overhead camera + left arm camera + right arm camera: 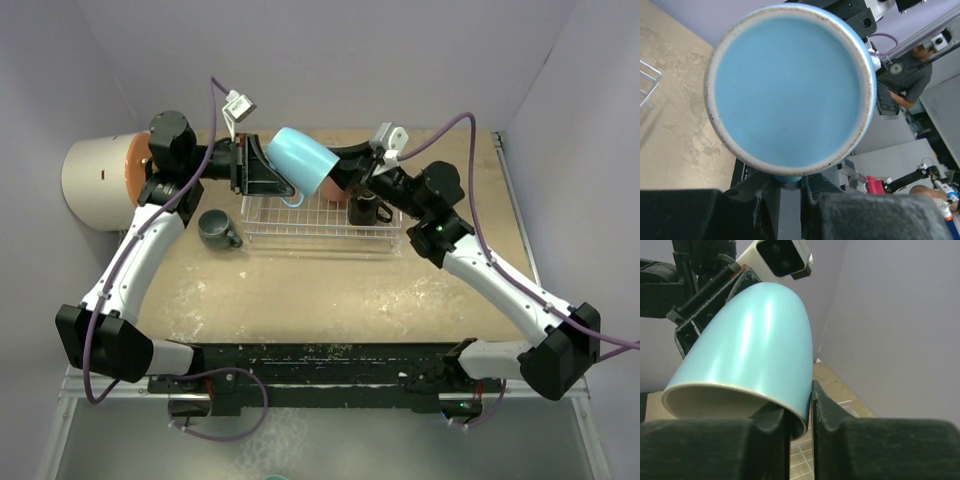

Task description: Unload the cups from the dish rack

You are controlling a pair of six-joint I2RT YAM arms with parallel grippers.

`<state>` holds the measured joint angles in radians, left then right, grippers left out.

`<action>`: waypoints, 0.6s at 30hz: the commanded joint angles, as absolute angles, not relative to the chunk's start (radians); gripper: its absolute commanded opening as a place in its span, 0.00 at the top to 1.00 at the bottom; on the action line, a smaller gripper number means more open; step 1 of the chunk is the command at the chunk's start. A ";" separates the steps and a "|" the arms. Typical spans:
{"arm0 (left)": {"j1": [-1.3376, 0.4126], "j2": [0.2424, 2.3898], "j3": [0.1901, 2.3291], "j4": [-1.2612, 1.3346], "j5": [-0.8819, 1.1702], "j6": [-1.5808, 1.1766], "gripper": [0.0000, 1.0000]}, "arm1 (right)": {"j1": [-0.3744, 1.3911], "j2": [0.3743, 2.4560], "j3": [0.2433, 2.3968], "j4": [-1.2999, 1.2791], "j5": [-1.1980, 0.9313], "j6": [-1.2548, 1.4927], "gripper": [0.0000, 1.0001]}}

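Note:
The light blue mug (303, 160) hangs tilted in the air above the back of the white wire dish rack (320, 232), held from both sides. My left gripper (278, 182) is shut on its handle; in the left wrist view the mug's base (790, 90) fills the frame. My right gripper (336, 182) is shut on the mug's rim (807, 412), one finger inside and one outside. The black mug (366, 209) stands in the rack's right end. The grey-teal mug (217, 228) sits on the table left of the rack. A bit of an orange-pink cup (332, 188) shows under the blue mug.
The cream cylinder (95, 180) with an orange face lies at the back left, beside the left arm. Purple walls close in the back and sides. Rack wires show at the left edge of the left wrist view (647, 82) and under the right fingers (802, 452).

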<state>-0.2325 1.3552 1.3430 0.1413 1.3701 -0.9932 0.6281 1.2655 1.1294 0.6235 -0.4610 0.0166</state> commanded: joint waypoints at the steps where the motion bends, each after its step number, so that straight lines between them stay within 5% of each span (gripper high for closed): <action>1: -0.238 1.315 1.391 0.072 1.370 -0.885 0.89 | 0.629 1.235 1.181 0.624 -0.413 0.008 0.97; 4: -0.231 1.326 1.477 -0.246 1.301 -0.574 0.23 | 0.629 1.193 1.186 0.509 -0.258 0.002 1.00; 6: -0.231 1.356 1.582 -0.574 1.122 -0.287 0.06 | 0.621 1.192 1.260 0.314 -0.122 -0.004 1.00; 12: -0.225 1.398 1.660 -0.845 0.650 0.082 0.01 | 0.538 1.321 1.595 -0.396 0.206 0.118 1.00; 18: -0.225 1.353 1.587 -0.822 0.476 0.221 0.00 | 0.363 1.425 1.766 -0.796 0.369 0.329 1.00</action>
